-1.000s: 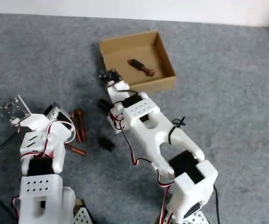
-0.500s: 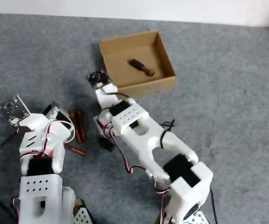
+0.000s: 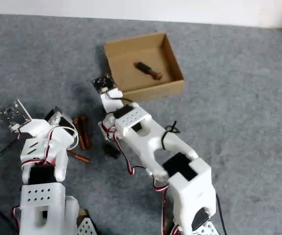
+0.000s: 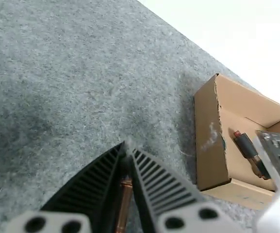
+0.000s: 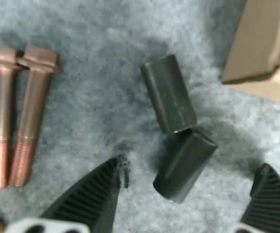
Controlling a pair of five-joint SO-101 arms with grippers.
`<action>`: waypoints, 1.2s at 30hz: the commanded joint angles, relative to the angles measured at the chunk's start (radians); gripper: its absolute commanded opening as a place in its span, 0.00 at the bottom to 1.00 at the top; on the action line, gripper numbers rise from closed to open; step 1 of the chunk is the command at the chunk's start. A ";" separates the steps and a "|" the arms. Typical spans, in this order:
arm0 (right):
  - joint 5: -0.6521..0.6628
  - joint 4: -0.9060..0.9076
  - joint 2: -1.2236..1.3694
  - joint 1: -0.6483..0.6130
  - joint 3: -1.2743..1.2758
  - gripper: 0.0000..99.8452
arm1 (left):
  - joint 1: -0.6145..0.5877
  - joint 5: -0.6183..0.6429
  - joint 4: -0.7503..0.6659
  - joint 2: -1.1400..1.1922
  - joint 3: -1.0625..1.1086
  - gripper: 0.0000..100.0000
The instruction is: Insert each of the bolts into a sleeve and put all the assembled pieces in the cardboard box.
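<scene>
The cardboard box stands at the back with one bolt-and-sleeve piece lying in it. Two black sleeves lie end to end on the carpet, and my right gripper hangs open over them with the nearer one between its fingers. Two copper bolts lie side by side beside the sleeves, seen as a pair from above; a third bolt lies nearer the left arm. My left gripper is shut at the tips, and a copper bolt shows in the slit behind them; whether it is gripped is unclear.
Grey carpet covers the whole work area. The right arm stretches between the box and the bolts and hides part of the sleeves; one sleeve shows beside it. Open carpet lies to the right of the box.
The right arm has swung left, away from the box's near wall, and now hangs over the sleeves. The left arm has not moved.
</scene>
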 commanded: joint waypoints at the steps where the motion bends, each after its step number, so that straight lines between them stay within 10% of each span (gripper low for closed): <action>1: -0.008 0.036 0.028 0.012 -0.030 0.31 | -0.012 0.008 -0.006 0.002 -0.058 0.01; 6: -0.008 0.039 0.033 0.016 -0.030 0.00 | -0.012 0.008 -0.006 0.002 -0.056 0.01; 16: -0.008 0.097 -0.047 0.008 -0.024 0.00 | -0.012 0.008 -0.006 0.002 -0.056 0.01; 30: 0.117 0.110 -0.892 0.102 0.484 0.00 | -0.002 0.003 -0.002 0.021 -0.085 0.01; 36: 0.121 0.105 -1.225 0.251 0.768 0.00 | 0.088 -0.158 0.086 0.366 -0.302 0.01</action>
